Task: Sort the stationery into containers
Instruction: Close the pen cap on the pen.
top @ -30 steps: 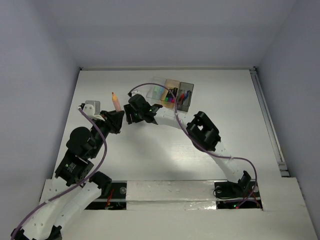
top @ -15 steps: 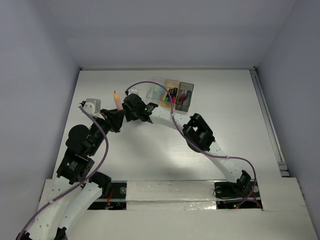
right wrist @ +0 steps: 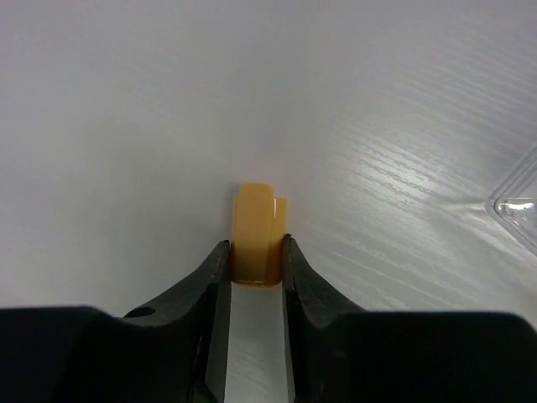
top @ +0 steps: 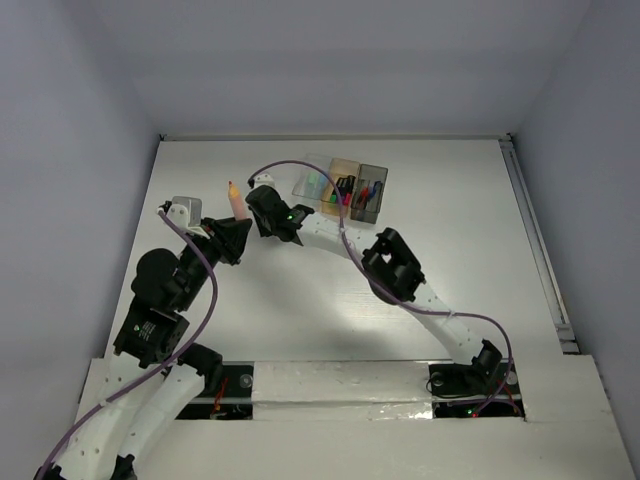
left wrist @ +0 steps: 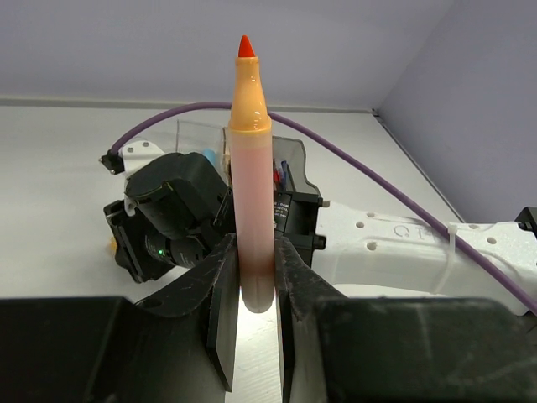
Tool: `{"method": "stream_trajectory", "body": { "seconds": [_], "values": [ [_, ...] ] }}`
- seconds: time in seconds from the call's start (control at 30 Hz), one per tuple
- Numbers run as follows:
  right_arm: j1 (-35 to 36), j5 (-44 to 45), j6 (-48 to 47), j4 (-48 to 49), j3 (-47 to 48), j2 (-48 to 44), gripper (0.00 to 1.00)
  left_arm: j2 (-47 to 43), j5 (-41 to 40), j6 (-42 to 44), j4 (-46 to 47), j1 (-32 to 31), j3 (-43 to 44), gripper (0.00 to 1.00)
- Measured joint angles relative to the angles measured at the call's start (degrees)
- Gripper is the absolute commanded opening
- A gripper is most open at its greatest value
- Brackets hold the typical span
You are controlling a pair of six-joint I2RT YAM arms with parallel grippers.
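A white table (top: 330,320) with a faint wood grain is closed in on three sides by plain, pale lavender-grey walls: the left wall (top: 60,200), the back wall (top: 340,60) and the right wall (top: 590,150). A thin metal rail (top: 537,240) runs along the table's right edge. A strip of glossy tape (top: 340,385) crosses its near edge. The light is soft and even, and shadows are faint.

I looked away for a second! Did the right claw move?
Yes. The right claw edged slightly up in the top view and now pinches an orange cap.
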Motion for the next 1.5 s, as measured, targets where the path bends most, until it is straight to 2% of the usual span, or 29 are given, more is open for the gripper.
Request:
{"method": "stream_trajectory", "body": {
  "seconds": [0.07, 0.1, 0.17, 0.23, 0.3, 0.43, 0.53, 0.57, 0.67, 0.7, 0.77, 0.93, 1.1, 1.27, 1.5],
  "values": [
    [0.0, 0.0, -1.1, 1.3, -0.6, 0.0, 0.22, 0.0, 0.0, 0.0, 0.0, 0.0, 0.0, 0.00],
    [0.0, -0.2, -2.1, 2.8, -1.5, -0.1, 0.18, 0.0, 0.1, 0.0, 0.0, 0.0, 0.0, 0.00],
    [0.0, -1.2, -3.9, 8.0, -6.8, -2.2, 0.16, 0.2, 0.1, 0.0, 0.0, 0.0, 0.0, 0.00],
    [0.0, -3.2, -6.5, 12.5, -16.1, -7.3, 0.16, 0.3, 0.2, 0.0, 0.0, 0.1, -0.1, 0.00],
    [0.0, -5.5, -9.0, 16.7, -29.4, -15.0, 0.16, 0.3, 0.4, 0.0, 0.1, 0.4, -0.3, 0.00],
    [0.0, -9.8, -13.4, 17.8, -52.3, -30.7, 0.17, 0.8, 1.2, 0.0, 0.2, 0.8, -0.5, 0.00],
    [0.0, -12.7, -15.8, 16.8, -60.4, -37.3, 0.23, 1.2, 2.0, 0.0, 0.4, 1.1, -0.5, 0.00],
    [0.0, -13.5, -16.3, 16.6, -61.9, -38.3, 0.23, 1.4, 2.2, 0.0, 0.4, 1.1, -0.5, 0.00],
    [0.0, -15.0, -17.2, 17.4, -64.8, -40.0, 0.35, 1.5, 2.6, -0.1, 0.4, 1.1, -0.5, 0.00],
    [0.0, -15.1, -17.3, 18.3, -65.8, -40.5, 0.46, 1.5, 2.7, -0.1, 0.4, 1.1, -0.5, 0.00],
    [0.0, -14.7, -17.2, 19.6, -67.9, -41.6, 0.58, 1.5, 2.8, 0.0, 0.4, 1.1, -0.5, 0.00],
    [-0.1, -12.6, -16.6, 19.7, -72.2, -45.4, 0.73, 1.6, 2.8, 0.0, 0.4, 1.1, -0.5, 0.00],
    [-0.1, -14.1, -15.3, 15.6, -74.6, -50.9, 0.73, 1.7, 2.8, 0.0, 0.4, 1.1, -0.6, 0.00],
    [0.2, -23.6, -10.9, 16.6, -75.3, -56.6, 0.67, 1.7, 2.7, 0.0, 0.4, 1.1, -0.7, 0.00],
    [1.9, -34.1, -4.2, 23.3, -75.8, -52.3, 0.68, 1.7, 2.7, 0.0, 0.4, 1.1, -0.7, 0.00]
  ]
}}
